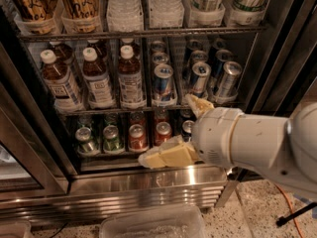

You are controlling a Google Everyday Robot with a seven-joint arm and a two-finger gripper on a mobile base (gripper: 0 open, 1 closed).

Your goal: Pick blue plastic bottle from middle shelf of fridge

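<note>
So on the middle shelf (148, 107) of the fridge (277, 58), brown plastic bottles (96, 81) stand left, slim cans (198, 78) right. More cans (111, 139) sit on the rack (106, 156) below. The pincer (167, 130) hangs in front of that rack, right side, above the base ledge (148, 182).

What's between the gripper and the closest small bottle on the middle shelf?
In the camera view, only the front rail of the middle shelf crosses between the open gripper, low in front of the bottom cans, and that bottle.
</note>
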